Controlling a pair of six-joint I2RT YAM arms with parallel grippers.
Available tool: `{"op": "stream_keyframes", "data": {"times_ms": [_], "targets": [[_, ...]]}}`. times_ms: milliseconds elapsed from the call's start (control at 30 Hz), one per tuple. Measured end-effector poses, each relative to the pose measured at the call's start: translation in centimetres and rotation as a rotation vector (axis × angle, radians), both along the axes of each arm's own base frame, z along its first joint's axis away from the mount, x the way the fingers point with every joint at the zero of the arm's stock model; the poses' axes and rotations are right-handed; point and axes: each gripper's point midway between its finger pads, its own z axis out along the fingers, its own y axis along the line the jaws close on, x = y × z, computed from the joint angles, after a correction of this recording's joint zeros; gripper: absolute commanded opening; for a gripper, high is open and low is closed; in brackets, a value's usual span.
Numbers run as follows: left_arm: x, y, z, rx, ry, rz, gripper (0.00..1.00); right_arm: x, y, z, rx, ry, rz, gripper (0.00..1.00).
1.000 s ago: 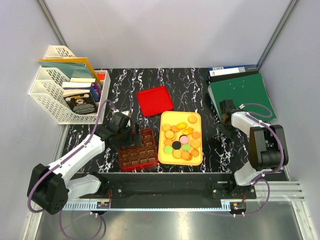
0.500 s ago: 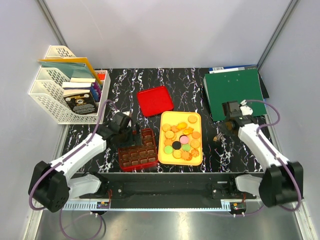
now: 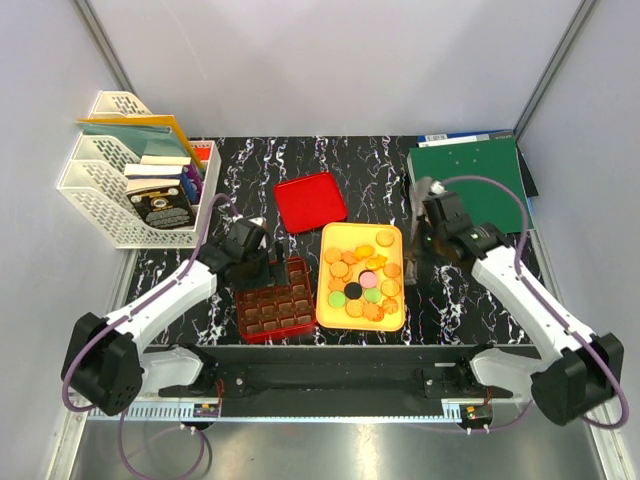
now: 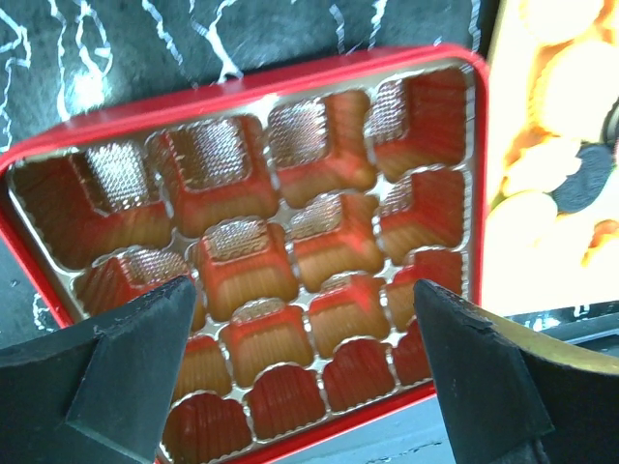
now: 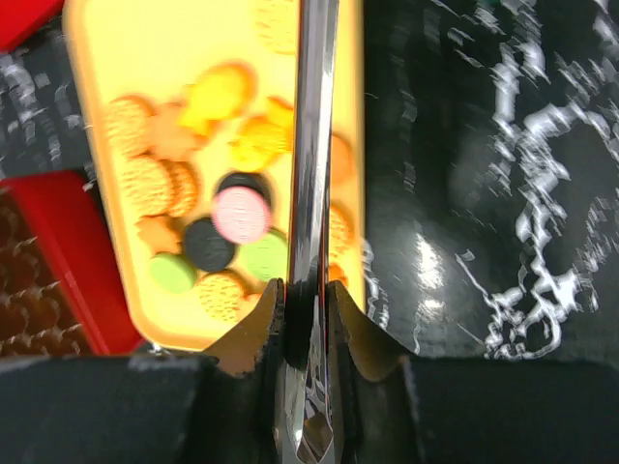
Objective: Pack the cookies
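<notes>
Many cookies (image 5: 145, 184), seemingly inside tray (image 5: 145, 48) rim

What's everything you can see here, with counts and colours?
cookies: many, mostly orange, a few green, pink, black; on the tray
tray: one, yellow; table centre
box: one, red, gridded, cells empty; just left of the tray
lid: one, red; behind the tray
rack: one, white, holding folders; far left
folder: one, green; far right
binder: one, blue; under the folder
table: one, black marble
tool: one, shiny metal; in the right gripper
left gripper: one, black, open; over the box
right gripper: one, black, clamped on the tool; at the tray's right edge
</notes>
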Motion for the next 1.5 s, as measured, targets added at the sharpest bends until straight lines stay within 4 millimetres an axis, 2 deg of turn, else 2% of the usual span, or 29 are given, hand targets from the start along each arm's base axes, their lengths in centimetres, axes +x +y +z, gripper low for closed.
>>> {"op": "stream_keyframes", "data": {"times_ms": [133,233,333,367,400,467,533,667,867,1100,1333,1500], "targets": [[0.5,-0.6,0.8,-0.016,-0.021,-0.001,0.99,1.3,3.4,2.1,-0.017,-0.039,0.17,0.08],[0.6,-0.8,1.0,-0.023,-0.023,0.003,0.99,1.2,4.3,2.3,-0.052,-0.028,0.232,0.07],[0.5,-0.9,1.0,-0.027,-0.021,0.008,0.99,1.1,4.4,1.2,-0.129,0.025,0.263,0.1],[0.5,-0.9,1.0,-0.029,-0.021,0.01,0.99,0.9,4.4,0.6,-0.157,0.046,0.269,0.14],[0.5,-0.9,1.1,-0.032,-0.02,0.014,0.99,0.7,4.3,0.2,-0.177,0.063,0.273,0.23],[0.5,-1.0,1.1,-0.035,-0.02,0.02,0.99,0.2,4.0,-0.6,-0.218,0.096,0.278,0.31],[0.5,-1.0,1.2,-0.039,-0.021,0.024,0.99,0.0,3.8,-0.7,-0.232,0.1,0.278,0.38],[0.5,-0.9,1.4,-0.038,-0.029,0.034,0.99,0.0,3.5,0.3,-0.231,0.06,0.271,0.44],[0.6,-0.6,1.4,-0.028,-0.031,0.058,0.99,-0.3,3.1,2.0,-0.216,0.0,0.262,0.41],[0.5,-0.1,1.5,-0.016,-0.033,0.08,0.99,-0.8,2.8,2.2,-0.21,-0.013,0.265,0.45],[0.6,0.2,2.2,-0.019,-0.064,0.103,0.99,-1.8,3.7,2.1,-0.186,-0.006,0.326,0.52],[0.2,1.0,2.8,-0.002,-0.079,0.116,0.99,-3.1,4.8,2.1,-0.189,-0.001,0.391,0.53]]}}
